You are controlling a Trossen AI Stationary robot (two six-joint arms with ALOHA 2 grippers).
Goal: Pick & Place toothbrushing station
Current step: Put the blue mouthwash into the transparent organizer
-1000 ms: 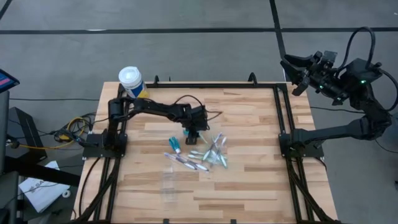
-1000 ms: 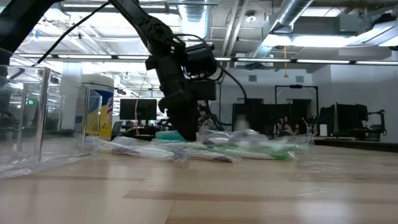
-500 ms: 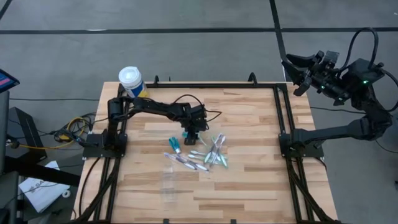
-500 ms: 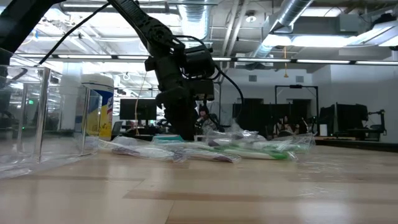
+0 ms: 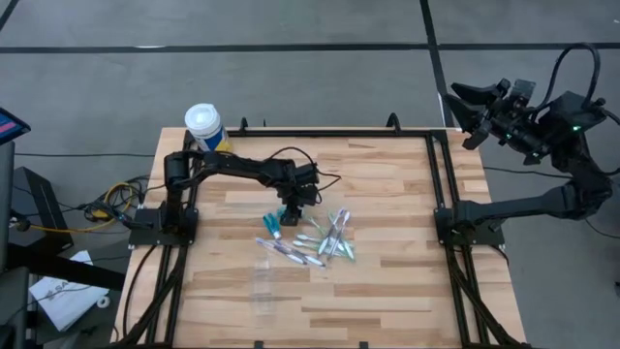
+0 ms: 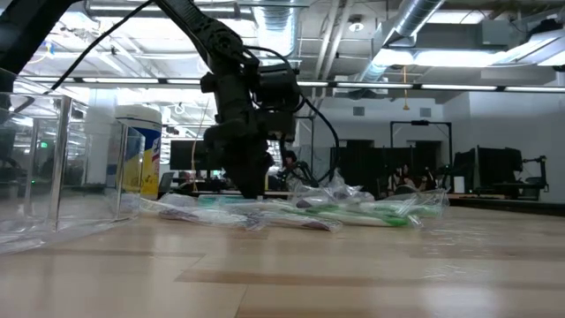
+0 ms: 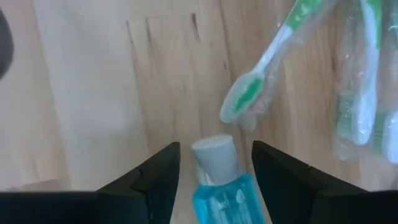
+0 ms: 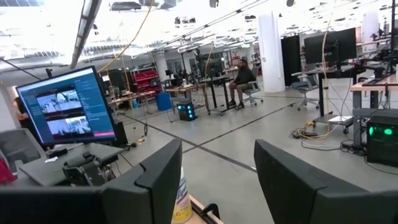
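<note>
Left gripper [image 7: 214, 171] hangs low over the table centre, jaws spread, straddling a teal-and-white tube [image 7: 217, 177] without closing on it. Tube [image 5: 273, 226] lies flat at the left edge of the scattered toothbrushes [image 5: 327, 237]; the see-through holder [image 5: 263, 288] stands well apart, near the front edge. Right gripper [image 5: 472, 105] waits raised off the table's right side, jaws apart, empty.

Risk, as judged: the tube lies close to a green toothbrush [image 7: 261, 71] in crinkly wrap, so a closing finger could snag the wrap or nudge the tube sideways.

Versus one second ago: the left gripper has shifted left from the toothbrush pile to the tube and has opened wider.
</note>
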